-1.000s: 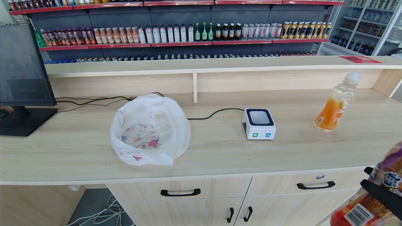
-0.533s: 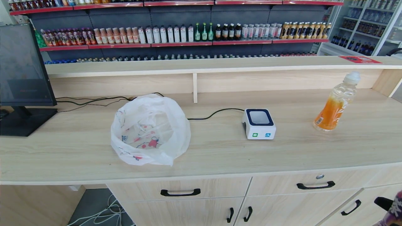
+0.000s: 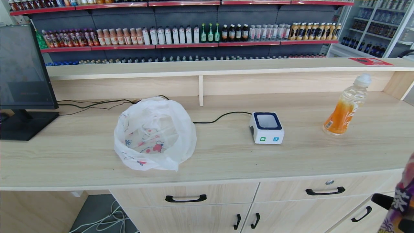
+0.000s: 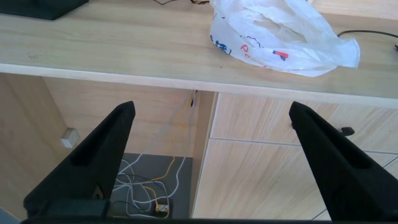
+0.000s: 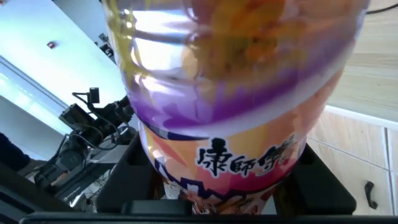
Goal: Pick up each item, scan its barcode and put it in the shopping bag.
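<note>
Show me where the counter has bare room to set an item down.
Bare counter lies between bag and scanner, between scanner and bottle, and along the whole front edge. Left of the bag, toward the monitor, is also free. Behind the bag it is crowded with cables.

Head camera looks down on the counter (image 3: 226,158); left wrist camera, lower, shares the shopping bag (image 4: 280,37).

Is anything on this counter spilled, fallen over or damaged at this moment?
Nothing stands out. The white plastic shopping bag sits open on the wooden counter, the white scanner box sits flat, and the orange drink bottle stands capped, with no spill.
</note>
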Tool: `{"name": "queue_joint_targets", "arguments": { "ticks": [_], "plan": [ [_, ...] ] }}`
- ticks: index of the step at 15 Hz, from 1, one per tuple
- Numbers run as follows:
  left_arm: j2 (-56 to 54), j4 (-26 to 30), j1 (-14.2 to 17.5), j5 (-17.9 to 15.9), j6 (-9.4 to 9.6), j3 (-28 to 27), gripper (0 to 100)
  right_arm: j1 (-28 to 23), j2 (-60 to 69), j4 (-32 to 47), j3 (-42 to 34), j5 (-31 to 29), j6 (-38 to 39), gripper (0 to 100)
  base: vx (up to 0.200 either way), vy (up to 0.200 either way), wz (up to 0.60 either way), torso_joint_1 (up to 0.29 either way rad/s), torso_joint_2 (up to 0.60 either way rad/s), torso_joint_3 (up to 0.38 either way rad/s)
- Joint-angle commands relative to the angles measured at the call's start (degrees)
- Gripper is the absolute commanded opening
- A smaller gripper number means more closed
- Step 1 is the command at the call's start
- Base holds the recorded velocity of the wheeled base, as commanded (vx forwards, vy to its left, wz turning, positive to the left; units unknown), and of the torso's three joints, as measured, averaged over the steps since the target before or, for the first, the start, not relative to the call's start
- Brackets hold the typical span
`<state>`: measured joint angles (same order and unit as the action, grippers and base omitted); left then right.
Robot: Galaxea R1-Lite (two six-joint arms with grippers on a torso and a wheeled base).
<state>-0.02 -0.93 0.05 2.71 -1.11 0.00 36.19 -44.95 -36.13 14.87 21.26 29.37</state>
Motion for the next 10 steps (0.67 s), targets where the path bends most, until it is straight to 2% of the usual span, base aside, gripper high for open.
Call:
{"name": "queue_joint_targets", "arguments": {
  "ticks": [1,7,10],
  "plan": [
    [0.02,0.05,0.04,0.02,-0.03,0.00,100,1.07,-5.68,-1.04,3.50,0.01,2.45,0,0.000,0.000,0.00,0.000,0.00,0.000],
    [0.02,-0.04,0.04,0.02,-0.03,0.00,100,0.98,-24.57,-23.54,4.81,0.01,2.54,0,0.000,0.000,0.00,0.000,0.00,0.000],
    [0.02,-0.04,0.04,0.02,-0.03,0.00,100,1.07,-30.38,-29.52,6.31,0.01,2.71,0,0.000,0.000,0.00,0.000,0.00,0.000]
  ]
}}
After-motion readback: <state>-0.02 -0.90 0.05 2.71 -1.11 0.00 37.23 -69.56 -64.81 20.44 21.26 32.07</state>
